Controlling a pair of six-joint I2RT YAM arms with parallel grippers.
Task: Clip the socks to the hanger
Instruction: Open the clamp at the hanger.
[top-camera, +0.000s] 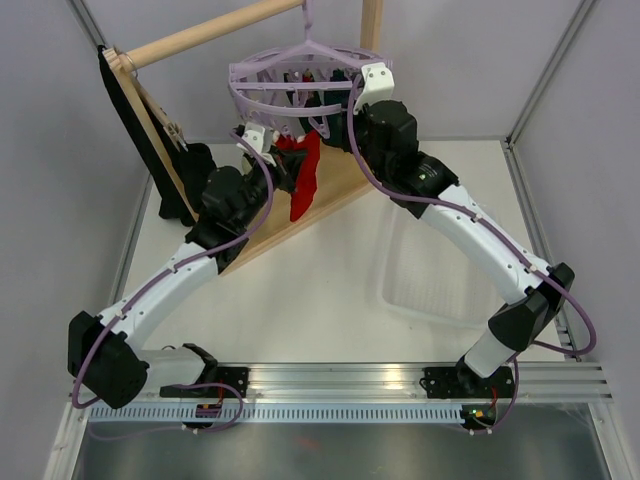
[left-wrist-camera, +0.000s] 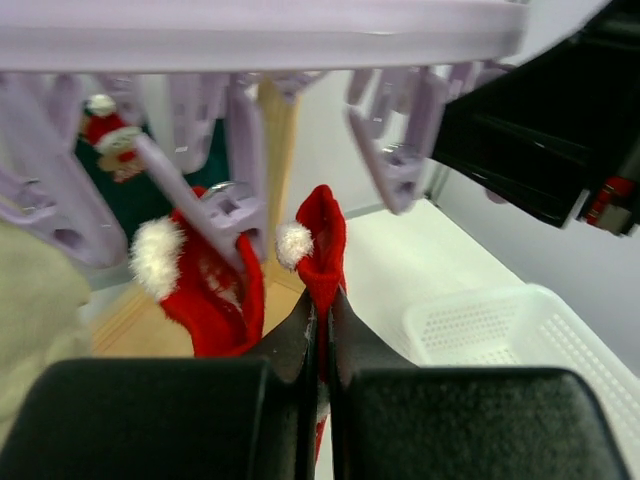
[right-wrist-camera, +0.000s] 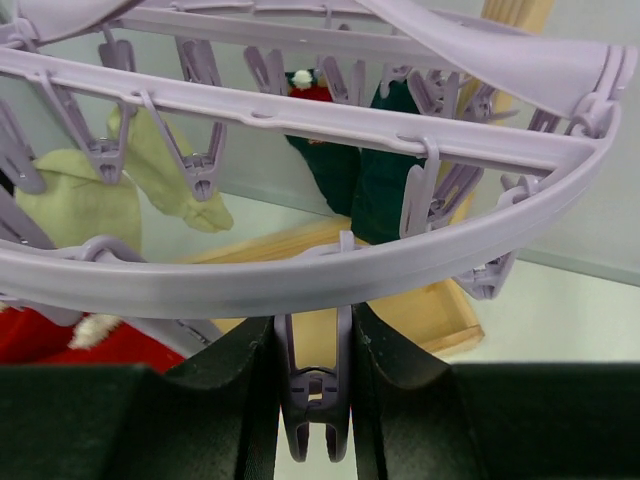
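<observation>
Left gripper (left-wrist-camera: 322, 300) is clamped tight on a red sock (left-wrist-camera: 322, 235) with a white pompom at its tip, holding it up just under the lavender hanger (right-wrist-camera: 250, 285). A second red sock (left-wrist-camera: 205, 295) hangs right beside it, at one of the dangling pegs. Over on the other side, the right gripper (right-wrist-camera: 315, 335) has its fingers pressed against both sides of a clip (right-wrist-camera: 298, 400) below the hanger's outer ring — squeezing it. Pale yellow socks (right-wrist-camera: 75, 205) and dark teal socks (right-wrist-camera: 365, 185) hang pegged across the ring. A white basket (left-wrist-camera: 500, 330) sits on the table below.
</observation>
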